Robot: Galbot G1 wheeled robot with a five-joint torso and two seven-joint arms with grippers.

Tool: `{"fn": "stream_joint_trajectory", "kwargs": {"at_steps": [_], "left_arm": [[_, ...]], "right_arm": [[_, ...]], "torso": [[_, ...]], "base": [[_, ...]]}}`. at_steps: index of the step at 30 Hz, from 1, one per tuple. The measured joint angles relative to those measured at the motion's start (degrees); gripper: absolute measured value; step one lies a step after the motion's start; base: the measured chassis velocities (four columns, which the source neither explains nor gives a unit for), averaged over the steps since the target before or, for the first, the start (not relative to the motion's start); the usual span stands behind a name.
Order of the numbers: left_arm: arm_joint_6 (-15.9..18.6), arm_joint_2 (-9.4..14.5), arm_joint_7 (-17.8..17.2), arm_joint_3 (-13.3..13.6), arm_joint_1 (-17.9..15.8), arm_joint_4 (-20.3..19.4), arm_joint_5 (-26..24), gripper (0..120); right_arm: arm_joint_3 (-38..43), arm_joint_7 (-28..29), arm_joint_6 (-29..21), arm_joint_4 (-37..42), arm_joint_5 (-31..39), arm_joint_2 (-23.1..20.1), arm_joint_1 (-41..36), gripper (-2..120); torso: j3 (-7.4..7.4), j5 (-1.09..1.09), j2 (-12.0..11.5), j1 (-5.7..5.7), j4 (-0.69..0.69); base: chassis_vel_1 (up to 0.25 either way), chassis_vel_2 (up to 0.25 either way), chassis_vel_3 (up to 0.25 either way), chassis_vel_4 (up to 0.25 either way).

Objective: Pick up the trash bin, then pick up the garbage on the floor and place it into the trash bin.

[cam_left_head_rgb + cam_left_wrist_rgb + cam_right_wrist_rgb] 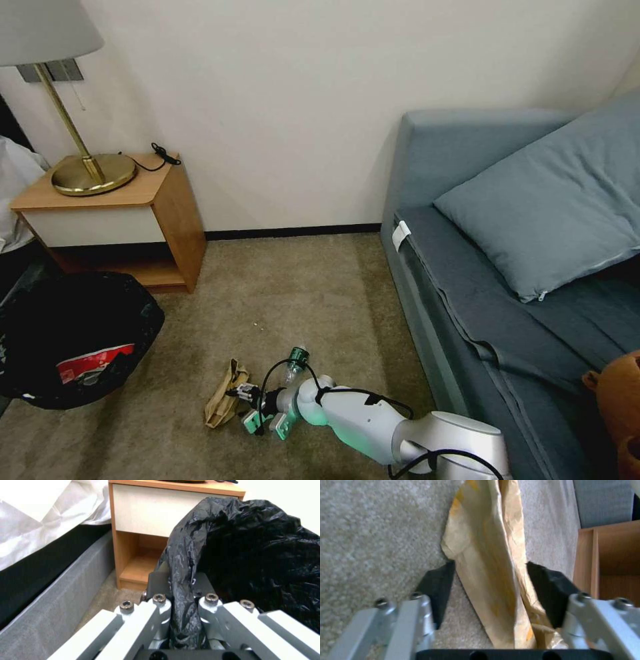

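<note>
On the left, the trash bin [73,337] hangs tipped beside the wooden nightstand [120,213], black liner [253,555] over its rim, red-and-white wrapper [93,363] inside. Left gripper [181,600] is clamped tight on the bagged rim. Mid-floor on the carpet [287,293], tan paper scrap [223,393] lies with right gripper [493,590] straddling it, black pads [436,585] spread wide on either side, nothing gripped. Green-capped bottle [295,362] lies just right of the scrap, grey sofa [507,287] further right
</note>
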Motion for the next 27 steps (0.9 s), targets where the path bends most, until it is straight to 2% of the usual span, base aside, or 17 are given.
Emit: {"fn": "stream_joint_trajectory", "kwargs": {"at_steps": [2,3,5,7,9,12,14,17,27], "left_arm": [[0.00,-0.08,0.02,0.05,0.04,-0.01,0.00,4],[0.00,-0.08,0.02,0.05,0.04,-0.01,0.00,4],[0.00,-0.11,0.09,0.05,0.16,-0.01,0.00,4],[0.00,-0.12,0.11,0.05,0.21,-0.01,0.00,4],[-0.01,-0.12,0.18,0.05,0.23,0.03,0.00,4],[-0.02,-0.13,0.25,0.05,0.21,0.08,0.00,4],[-0.03,-0.24,0.30,0.17,0.08,0.13,0.06,4],[-0.03,-0.39,0.34,0.44,-0.23,0.20,0.27,4],[0.09,0.33,0.43,0.60,-1.75,2.43,0.42,4]], "right_arm": [[0.10,-0.50,0.03,-0.23,0.26,-0.02,0.31,48],[0.10,-0.50,0.03,-0.23,0.26,-0.02,0.31,48],[0.24,-0.64,0.06,-0.41,0.50,-0.01,0.40,38],[0.29,-0.68,0.08,-0.46,0.63,-0.01,0.42,34],[0.59,-0.81,0.16,-0.54,0.84,-0.01,0.43,23],[0.82,-0.83,0.23,-0.62,1.08,-0.02,0.41,18],[1.00,-0.83,0.32,-0.60,1.43,-0.02,0.32,7],[1.71,-0.80,0.43,-0.28,1.90,-0.02,0.27,0],[6.02,-1.41,2.70,2.83,4.23,-0.02,2.36,0]], "torso": [[0.00,0.00,0.00,0.00,0.00],[0.00,0.00,0.00,0.00,0.00],[0.00,0.00,0.00,0.00,-0.01],[0.00,0.00,0.00,0.00,0.00],[0.00,0.01,0.00,0.00,0.00],[0.00,0.00,0.00,0.00,-0.01],[0.00,0.00,-0.01,0.00,0.00],[0.00,0.00,0.00,0.00,0.00],[0.00,0.00,-0.01,0.00,-0.01]], "base": [[0.000,0.000,0.000,0.000],[0.000,0.000,0.000,0.000],[0.000,0.000,0.000,0.000],[0.000,0.000,0.000,0.000],[0.000,0.000,0.000,0.000],[0.000,0.000,0.000,0.000],[0.000,0.000,0.000,0.000],[0.000,0.000,0.000,0.000],[0.000,0.000,0.000,0.000]]}}
